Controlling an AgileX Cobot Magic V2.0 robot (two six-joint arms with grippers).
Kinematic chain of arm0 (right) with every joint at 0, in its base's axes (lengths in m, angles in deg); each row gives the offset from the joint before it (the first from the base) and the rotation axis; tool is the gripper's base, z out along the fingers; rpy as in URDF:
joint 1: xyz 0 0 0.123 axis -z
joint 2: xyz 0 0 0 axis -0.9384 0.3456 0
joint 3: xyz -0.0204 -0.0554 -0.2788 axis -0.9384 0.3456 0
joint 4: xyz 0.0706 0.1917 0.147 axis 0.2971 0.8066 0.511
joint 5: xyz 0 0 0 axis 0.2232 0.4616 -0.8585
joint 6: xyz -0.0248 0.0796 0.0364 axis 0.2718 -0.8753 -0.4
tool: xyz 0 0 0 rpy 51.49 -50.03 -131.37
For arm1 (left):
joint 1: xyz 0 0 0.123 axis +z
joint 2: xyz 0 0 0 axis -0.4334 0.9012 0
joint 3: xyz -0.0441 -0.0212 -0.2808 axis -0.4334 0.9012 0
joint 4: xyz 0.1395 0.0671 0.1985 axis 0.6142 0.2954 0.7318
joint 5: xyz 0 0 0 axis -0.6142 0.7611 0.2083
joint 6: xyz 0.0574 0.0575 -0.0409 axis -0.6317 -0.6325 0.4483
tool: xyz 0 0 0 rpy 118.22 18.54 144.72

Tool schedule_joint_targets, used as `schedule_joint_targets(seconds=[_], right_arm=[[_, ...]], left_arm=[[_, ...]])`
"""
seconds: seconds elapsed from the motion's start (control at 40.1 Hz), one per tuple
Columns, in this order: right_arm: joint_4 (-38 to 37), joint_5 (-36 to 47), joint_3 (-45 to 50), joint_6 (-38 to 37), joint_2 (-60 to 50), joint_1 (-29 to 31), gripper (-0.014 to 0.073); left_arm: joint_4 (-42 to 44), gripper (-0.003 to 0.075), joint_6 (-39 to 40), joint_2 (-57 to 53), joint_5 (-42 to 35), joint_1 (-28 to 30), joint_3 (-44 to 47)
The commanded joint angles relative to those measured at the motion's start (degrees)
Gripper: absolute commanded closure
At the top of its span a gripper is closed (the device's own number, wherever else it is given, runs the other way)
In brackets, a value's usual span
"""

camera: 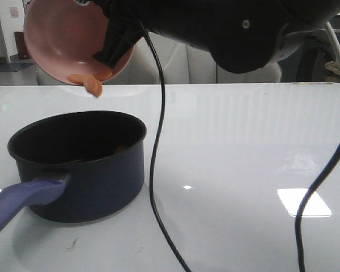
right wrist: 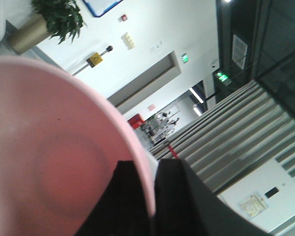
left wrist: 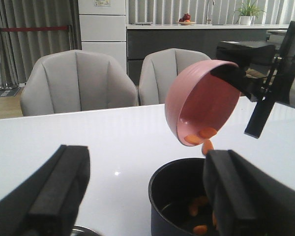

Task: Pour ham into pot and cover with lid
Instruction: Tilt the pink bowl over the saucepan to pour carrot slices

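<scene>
Room: grey curtains, two grey padded chairs [left wrist: 78, 81] behind counter, cabinet wall with potted plant [left wrist: 248, 11].
Counter [camera: 243, 147] white, glossy, reflecting ceiling light.
Pot [camera: 82, 164] standing on counter, handle toward camera, several ham slices inside.
Pink bowl [camera: 68, 42] tipped steeply above pot, rim pinched by right gripper [camera: 114, 44].
Left gripper [left wrist: 142, 196] spread wide, holding nothing, low near pot.
Ham [camera: 92, 83] sliding off bowl's lower rim.

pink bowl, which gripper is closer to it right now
The right. The right gripper is clamped on the rim of the pink bowl, tipping it over the pot. The left gripper hangs open, low beside the pot, apart from the bowl.
</scene>
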Motion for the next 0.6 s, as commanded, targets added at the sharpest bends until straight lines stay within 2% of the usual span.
schedule_joint_targets(seconds=[0.0,0.424,0.499,0.574], right_arm=[[0.64,10.14,-1.79,0.70,-3.33,0.12,0.0456],[0.70,14.76,-1.79,0.45,-3.33,0.12,0.0456],[2.35,13.65,-1.79,-2.68,-3.33,0.07,0.0456],[6.82,12.85,-1.79,-9.21,-3.33,-0.01,0.0456]], left_arm=[[0.00,0.0199,0.01,0.51,-4.63,-0.32,-1.55],[0.00,0.0199,0.01,0.51,-4.63,-0.32,-1.55],[0.00,0.0199,0.01,0.51,-4.63,-0.32,-1.55],[0.00,0.0199,0.01,0.51,-4.63,-0.32,-1.55]])
